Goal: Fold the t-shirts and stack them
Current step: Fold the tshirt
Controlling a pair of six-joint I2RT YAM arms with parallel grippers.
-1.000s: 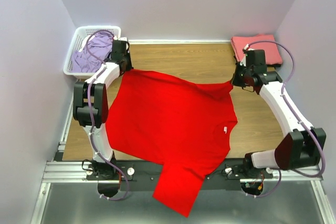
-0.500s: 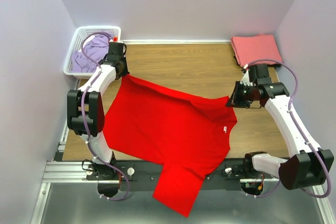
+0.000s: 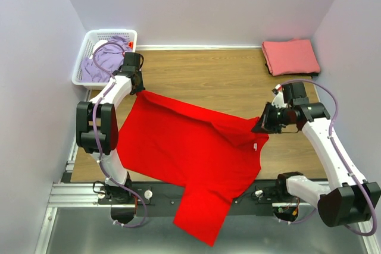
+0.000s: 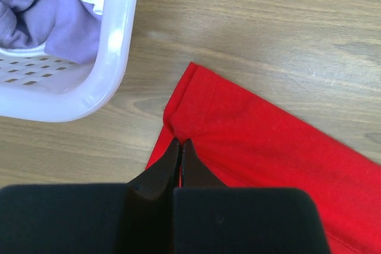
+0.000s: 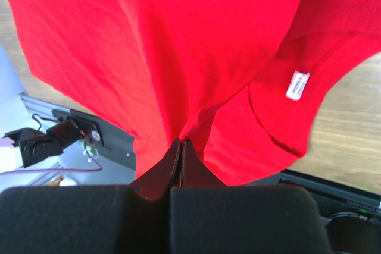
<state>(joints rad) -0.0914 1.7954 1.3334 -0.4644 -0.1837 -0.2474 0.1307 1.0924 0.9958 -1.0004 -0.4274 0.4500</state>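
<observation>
Left gripper (image 3: 138, 89) and right gripper (image 3: 259, 126), clamped on red shirt (image 3: 184, 147), dragged its far edge toward 6 o'clock; pink shirt (image 3: 290, 56) sits folded at 1 o'clock, lavender shirt (image 3: 98, 66) waits in basket (image 3: 110, 33).

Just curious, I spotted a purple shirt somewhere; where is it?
Top view: the lavender shirt lies in the white basket at the far-left table corner.

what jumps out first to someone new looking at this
The bright red t-shirt dominates, spread across the wooden table with one part hanging off the near edge. The left gripper and right gripper each pinch its far edge, shut. A folded salmon-pink shirt lies far right; a white basket holding a lavender shirt sits far left.
</observation>
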